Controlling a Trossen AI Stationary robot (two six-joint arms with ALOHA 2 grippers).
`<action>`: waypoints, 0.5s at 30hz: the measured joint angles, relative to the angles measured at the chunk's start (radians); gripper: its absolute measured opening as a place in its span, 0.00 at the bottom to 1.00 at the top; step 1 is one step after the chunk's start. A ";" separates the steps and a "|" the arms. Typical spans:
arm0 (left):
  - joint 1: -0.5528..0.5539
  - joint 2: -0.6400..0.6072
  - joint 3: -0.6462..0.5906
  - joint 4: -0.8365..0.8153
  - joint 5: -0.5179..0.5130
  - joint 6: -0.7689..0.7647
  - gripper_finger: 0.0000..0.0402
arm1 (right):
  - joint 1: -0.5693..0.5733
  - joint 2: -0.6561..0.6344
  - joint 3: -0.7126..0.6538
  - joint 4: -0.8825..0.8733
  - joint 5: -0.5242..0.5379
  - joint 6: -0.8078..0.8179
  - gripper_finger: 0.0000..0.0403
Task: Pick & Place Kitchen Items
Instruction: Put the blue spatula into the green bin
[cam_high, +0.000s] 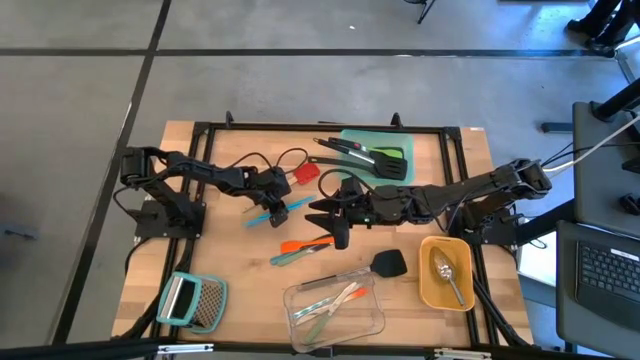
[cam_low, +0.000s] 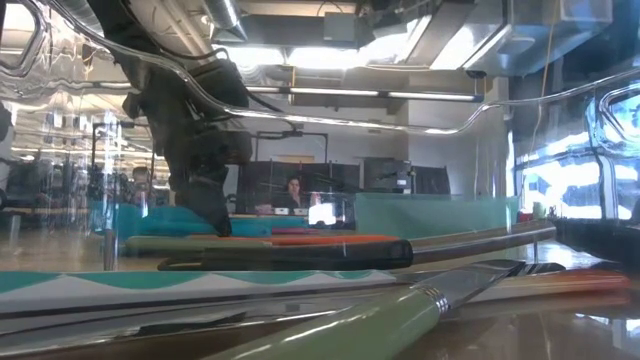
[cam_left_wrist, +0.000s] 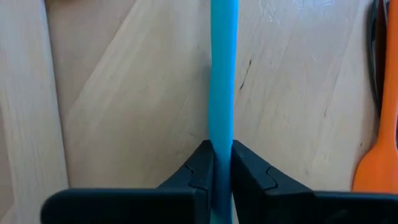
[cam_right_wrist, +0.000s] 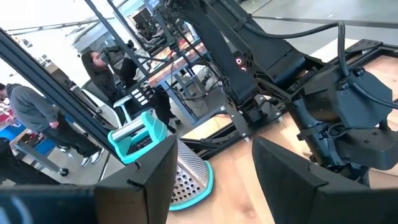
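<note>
Teal tool (cam_left_wrist: 222, 81) — left fingers (cam_left_wrist: 193, 177) clamped on it

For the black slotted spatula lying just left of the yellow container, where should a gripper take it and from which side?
Grip the black slotted spatula on its slim steel handle, near the middle, coming straight down from above with the fingers across the handle. It lies flat on the table, its broad head toward the yellow container; the handle is narrow enough to pinch but runs right along the edge of the clear container.

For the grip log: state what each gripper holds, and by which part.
Left gripper is shut on the slim blue tool, gripping its thin handle. Right gripper is open, holding nothing.
</note>
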 joint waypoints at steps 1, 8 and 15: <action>0.000 -0.002 0.000 0.000 0.003 -0.001 0.07 | 0.000 0.000 0.000 0.000 0.000 0.001 0.52; 0.000 -0.005 -0.002 0.003 0.007 0.006 0.21 | 0.000 0.000 0.000 0.002 0.000 0.001 0.52; 0.000 -0.005 -0.002 0.014 -0.006 -0.014 0.24 | -0.001 0.000 0.000 0.001 0.000 0.021 0.52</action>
